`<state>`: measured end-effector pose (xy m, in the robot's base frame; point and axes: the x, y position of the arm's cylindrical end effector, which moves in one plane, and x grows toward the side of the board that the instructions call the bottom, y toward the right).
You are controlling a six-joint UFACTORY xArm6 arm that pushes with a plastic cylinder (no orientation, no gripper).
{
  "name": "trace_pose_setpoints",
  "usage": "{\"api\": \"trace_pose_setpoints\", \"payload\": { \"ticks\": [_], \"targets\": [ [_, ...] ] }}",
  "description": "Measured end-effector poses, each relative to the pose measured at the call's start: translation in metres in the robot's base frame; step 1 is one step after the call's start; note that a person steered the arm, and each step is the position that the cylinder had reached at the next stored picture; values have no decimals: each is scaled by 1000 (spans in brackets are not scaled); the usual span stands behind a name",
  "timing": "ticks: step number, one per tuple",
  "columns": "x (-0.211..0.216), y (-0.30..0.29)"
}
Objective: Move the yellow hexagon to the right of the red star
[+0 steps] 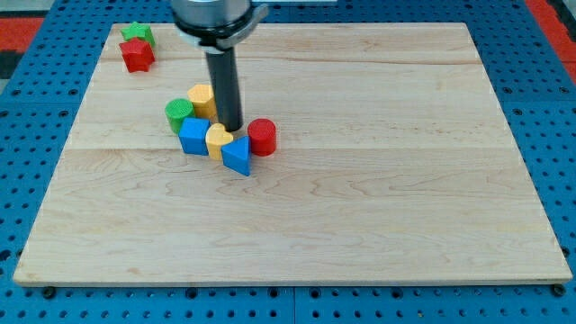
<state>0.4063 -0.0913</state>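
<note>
Camera view: yellow hexagon (201,97), flat-topped, upper left of the block cluster, touching green cylinder (178,113). My tip (231,127) (a bare rod, no jaws) stands just right of it. Red star (137,55) lies well apart, top left.

Pale wood board (360,207), smooth matt grain; rod (225,85) dark, matt.

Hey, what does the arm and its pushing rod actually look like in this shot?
Only the lower arm shows: a wide grey and black round housing at the view's top, with a straight, smooth dark rod below it, ending at my tip. No cables or markings show.
</note>
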Motion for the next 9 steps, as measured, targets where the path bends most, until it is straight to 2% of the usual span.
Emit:
{"api": "trace_pose_setpoints", "payload": {
  "ticks": [6, 8, 9],
  "targets": [
    [-105, -55],
    [-116, -83],
    [-92, -74]
  ]
}}
